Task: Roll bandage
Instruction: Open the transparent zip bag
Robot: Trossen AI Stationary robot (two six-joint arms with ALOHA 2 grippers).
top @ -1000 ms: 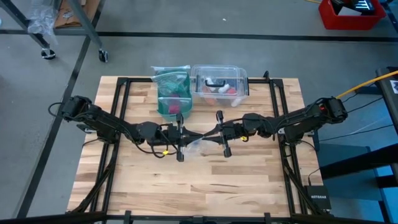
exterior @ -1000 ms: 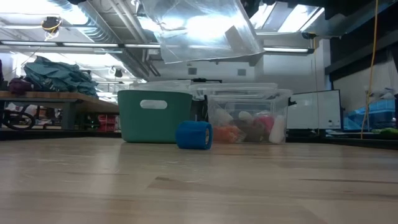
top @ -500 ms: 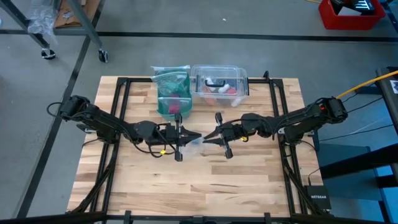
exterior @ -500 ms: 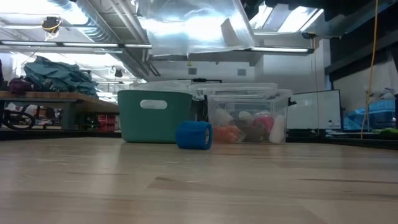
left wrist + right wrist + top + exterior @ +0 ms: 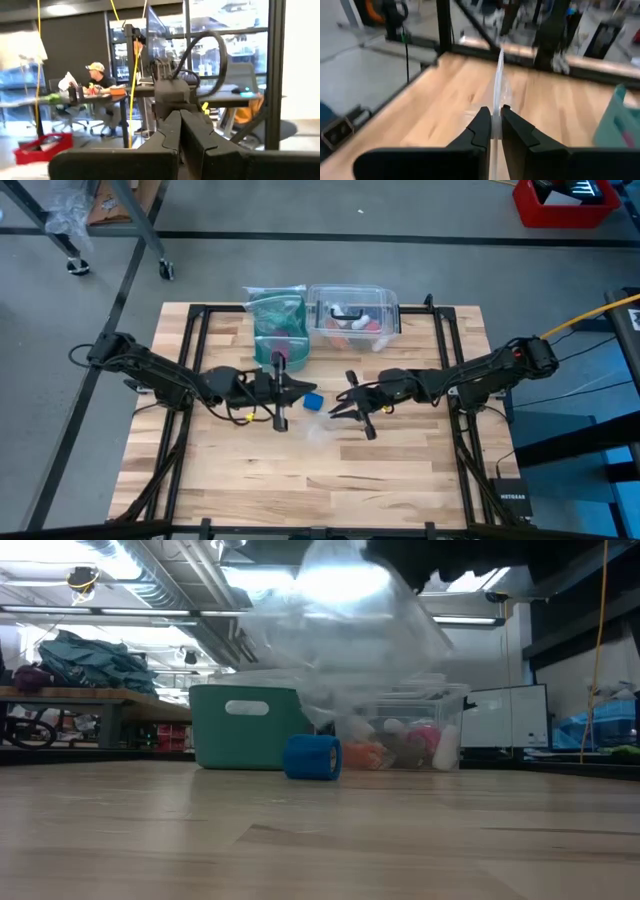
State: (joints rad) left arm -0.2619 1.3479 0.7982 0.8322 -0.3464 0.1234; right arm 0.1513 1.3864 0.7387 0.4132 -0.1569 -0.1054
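Desk point(image 5: 330, 480): carrying everything, both arms reaching over its middle.
Clear box point(image 5: 353, 315): sitting at the far edge.
Green bin point(image 5: 277, 328): standing beside the box.
Plastic bag point(image 5: 360, 630): hanging from the right gripper point(image 5: 492, 125), jaws clamping its edge.
Left gripper point(image 5: 292, 387): jaws pressing together, empty.
Bandage point(image 5: 313, 400): lying rolled between the grippers, uncovered.

- Bandage point(image 5: 311, 757): bright blue.
- Bin point(image 5: 247, 726): teal green.
- Bench point(image 5: 390, 470): pale wood grain, light strips.
- My right tool point(image 5: 492, 131): black.
- Bag point(image 5: 355, 635) it pinches: clear.
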